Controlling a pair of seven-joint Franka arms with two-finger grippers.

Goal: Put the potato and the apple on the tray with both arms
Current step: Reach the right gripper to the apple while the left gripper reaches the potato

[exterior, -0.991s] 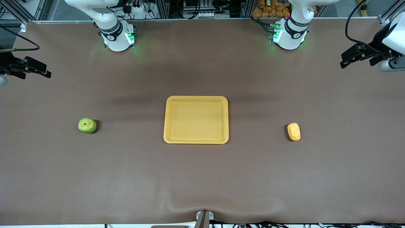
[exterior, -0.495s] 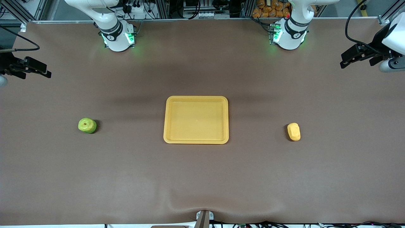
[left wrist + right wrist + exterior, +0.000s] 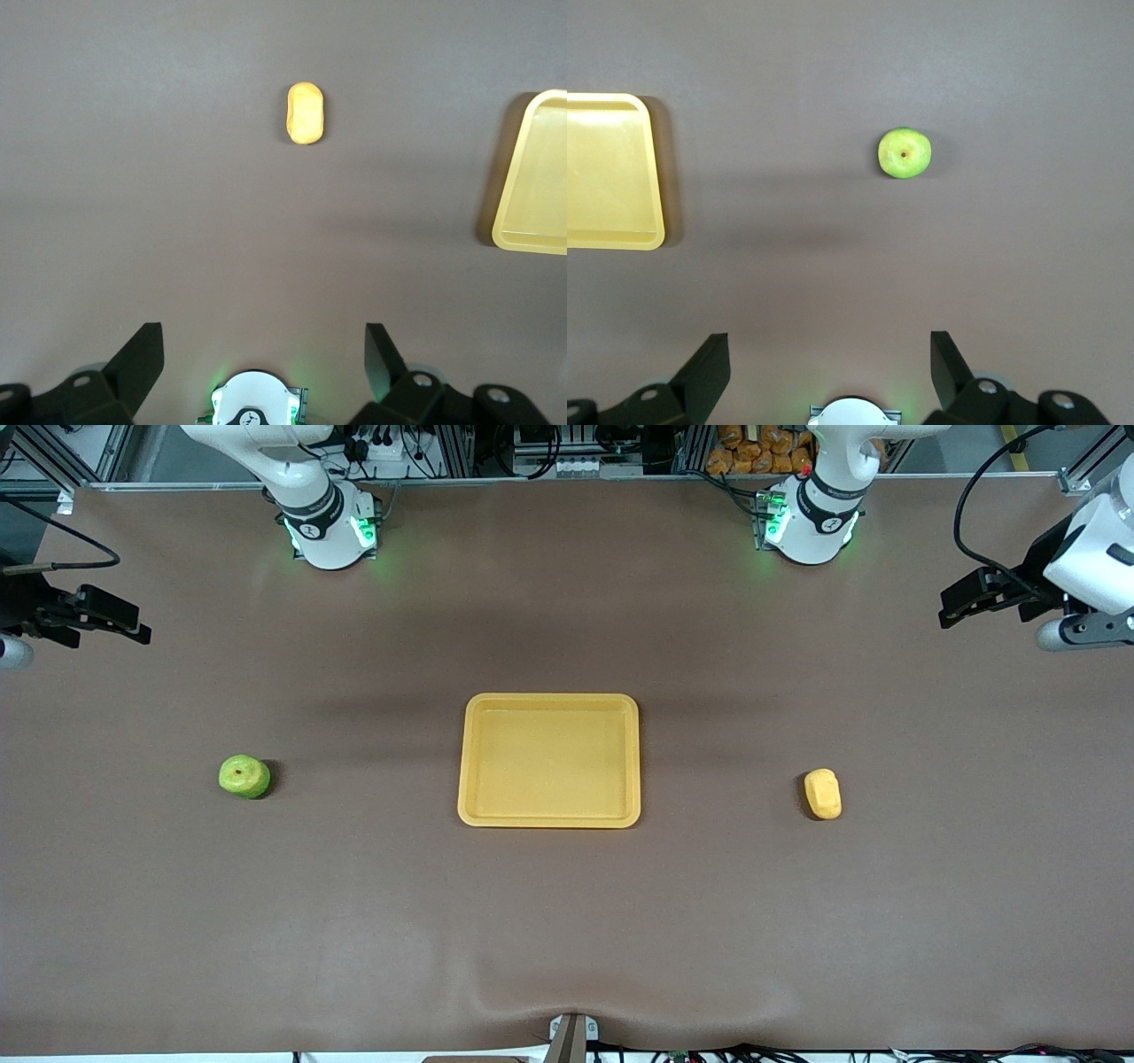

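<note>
Approach step judged barely begun. Left gripper (image 3: 961, 600) and right gripper (image 3: 120, 622) are held wide and empty, high at the table's ends. Apple (image 3: 244, 776) and potato (image 3: 823, 794) lie well apart from the tray (image 3: 549, 819) between them; descents over each are called for next.

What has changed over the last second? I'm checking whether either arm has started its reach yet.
The left gripper, open and empty, shifted slightly toward the middle of the table, and the right gripper, also open and empty, crept a little the same way. The round green apple, oblong yellow-orange potato and flat yellow plastic tray stayed put.
</note>
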